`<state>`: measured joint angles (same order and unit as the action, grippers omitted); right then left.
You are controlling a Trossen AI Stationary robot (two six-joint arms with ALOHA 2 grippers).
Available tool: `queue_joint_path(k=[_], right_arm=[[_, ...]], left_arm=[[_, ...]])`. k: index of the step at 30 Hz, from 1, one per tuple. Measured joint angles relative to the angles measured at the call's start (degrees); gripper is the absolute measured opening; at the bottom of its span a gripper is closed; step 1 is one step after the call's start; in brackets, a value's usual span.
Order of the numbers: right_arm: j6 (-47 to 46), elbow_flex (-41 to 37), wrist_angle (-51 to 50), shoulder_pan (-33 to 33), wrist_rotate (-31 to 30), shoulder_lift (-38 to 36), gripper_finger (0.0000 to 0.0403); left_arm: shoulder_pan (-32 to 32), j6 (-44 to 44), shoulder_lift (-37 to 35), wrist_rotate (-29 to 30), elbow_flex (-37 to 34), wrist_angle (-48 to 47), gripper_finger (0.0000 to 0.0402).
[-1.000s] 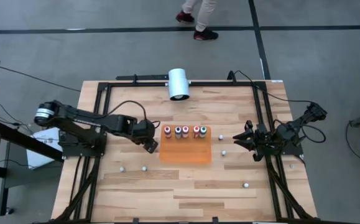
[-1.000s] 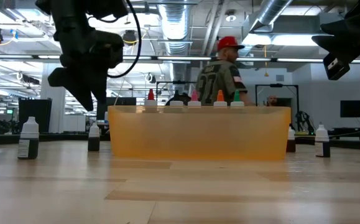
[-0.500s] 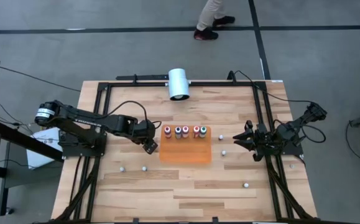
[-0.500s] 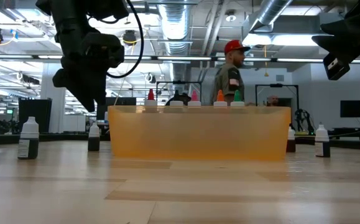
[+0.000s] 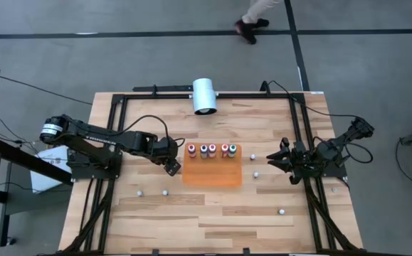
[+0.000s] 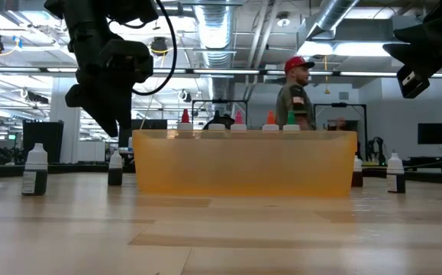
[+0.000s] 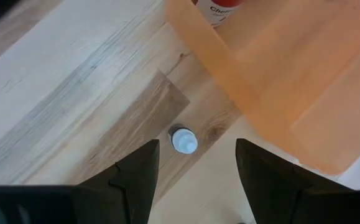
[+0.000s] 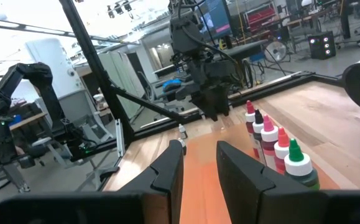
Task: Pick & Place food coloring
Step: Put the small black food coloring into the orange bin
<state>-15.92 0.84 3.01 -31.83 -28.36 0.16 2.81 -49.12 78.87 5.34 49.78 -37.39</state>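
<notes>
Left gripper [image 7: 196, 163] hangs open-jawed above and to one side of 1 tiny white-capped food coloring bottle [image 7: 183, 140] on the wooden table [image 5: 213, 220], just beside the translucent orange plastic tray [image 7: 291, 93]. Descend off-centre and a finger topples it. Right gripper [image 8: 198, 163] waits part-open.

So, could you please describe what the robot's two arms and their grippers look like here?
Both arms are dark, nearly black, built of jointed segments. The left arm has a silvery ring at its shoulder joint and a black cable looping over its wrist. The left gripper ends in two broad, flat, dark fingers. The right arm trails thin black cables, and the right gripper has two dark, angular fingers.
</notes>
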Motion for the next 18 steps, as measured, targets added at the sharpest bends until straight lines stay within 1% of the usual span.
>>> queue_joint_path(k=[6,12,18], right_arm=[[-0.01,0.0,0.01,0.0,0.0,0.0,0.0087],[0.01,0.0,0.02,0.0,0.0,0.0,0.0087],[-0.01,0.0,0.0,0.0,0.0,0.0,0.0087]], left_arm=[[0.0,-0.16,0.0,0.71,0.0,-0.02,0.0203],[0.0,-2.89,-0.01,2.55,-0.02,-0.47,0.0203],[0.02,-5.49,0.0,2.43,-1.68,-0.26,0.0203]])
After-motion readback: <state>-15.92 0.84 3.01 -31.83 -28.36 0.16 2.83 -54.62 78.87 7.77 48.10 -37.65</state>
